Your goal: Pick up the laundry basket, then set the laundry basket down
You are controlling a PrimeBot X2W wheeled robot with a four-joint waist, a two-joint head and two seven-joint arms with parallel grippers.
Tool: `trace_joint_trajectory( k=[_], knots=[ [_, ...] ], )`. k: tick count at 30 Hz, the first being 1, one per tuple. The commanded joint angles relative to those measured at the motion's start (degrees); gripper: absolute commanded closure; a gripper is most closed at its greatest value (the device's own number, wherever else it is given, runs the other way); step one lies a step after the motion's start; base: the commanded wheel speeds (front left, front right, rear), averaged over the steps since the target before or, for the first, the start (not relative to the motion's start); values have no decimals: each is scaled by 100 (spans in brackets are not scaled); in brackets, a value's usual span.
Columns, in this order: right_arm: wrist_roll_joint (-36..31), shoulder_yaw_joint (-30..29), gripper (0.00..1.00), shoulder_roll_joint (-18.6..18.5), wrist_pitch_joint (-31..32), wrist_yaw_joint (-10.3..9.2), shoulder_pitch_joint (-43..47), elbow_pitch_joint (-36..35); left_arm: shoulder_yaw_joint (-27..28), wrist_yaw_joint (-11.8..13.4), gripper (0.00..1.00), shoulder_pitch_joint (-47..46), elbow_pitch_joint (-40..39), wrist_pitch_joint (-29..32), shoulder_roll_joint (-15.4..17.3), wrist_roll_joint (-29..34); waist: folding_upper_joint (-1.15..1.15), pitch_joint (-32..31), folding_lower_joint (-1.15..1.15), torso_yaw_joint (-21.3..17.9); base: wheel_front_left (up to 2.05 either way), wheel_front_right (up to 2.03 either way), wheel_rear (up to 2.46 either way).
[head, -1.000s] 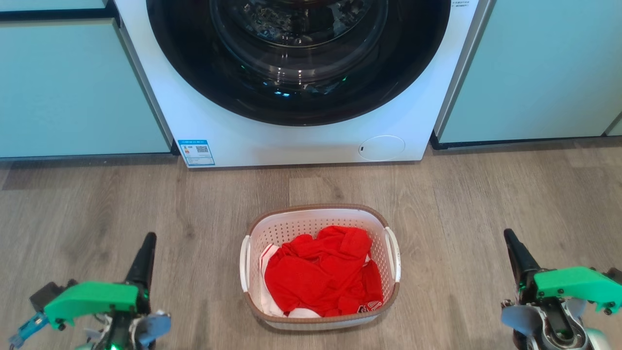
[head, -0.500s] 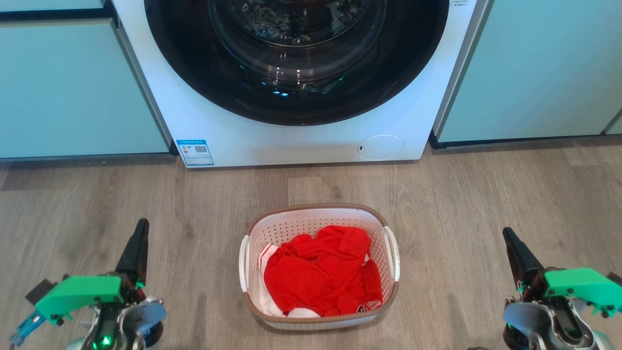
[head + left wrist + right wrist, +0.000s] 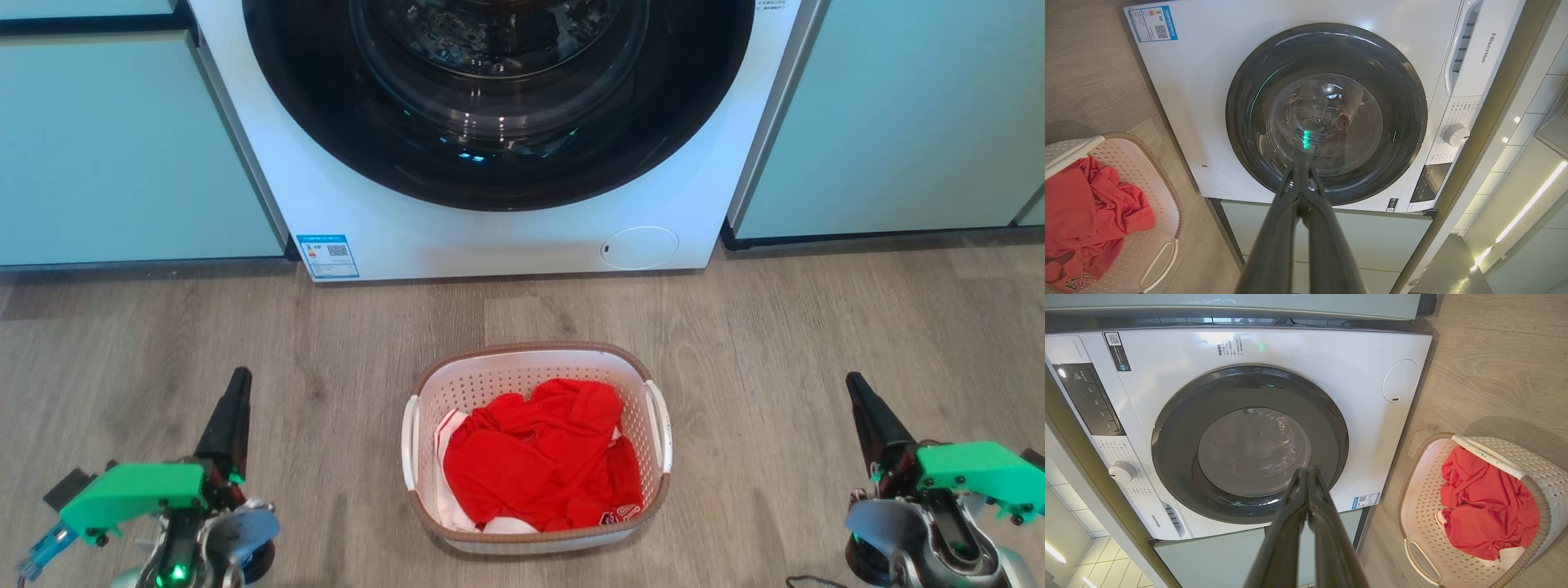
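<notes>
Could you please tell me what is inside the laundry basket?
The laundry basket holds a crumpled pile of red clothing, with white fabric peeking out beneath. The pile covers most of the basket's bottom, so anything further underneath is hidden.

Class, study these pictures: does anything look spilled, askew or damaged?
Nothing stands out. The laundry basket sits upright on the floor, red clothes inside it, none spilled; the washing machine door is shut.

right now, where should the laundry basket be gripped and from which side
Likely best by its two white side handles: left handle with the left end effector, right handle with the right end effector, each coming in from its own side. The laundry basket sits upright between them, and red clothes fill the middle.
</notes>
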Motion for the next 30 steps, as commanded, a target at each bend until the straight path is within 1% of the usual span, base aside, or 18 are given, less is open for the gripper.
trace_joint_trajectory(
  k=[1,30],
  knots=[
    [12,86,100,-113,39,34,-266,-182,235,-40,100,-332,-169,32,45,3,0,0,0,0,0,0,0],
    [-18,49,100,-87,69,34,-269,-180,283,-40,100,-336,-167,70,11,43,0,0,0,0,0,0,0]
  ],
)
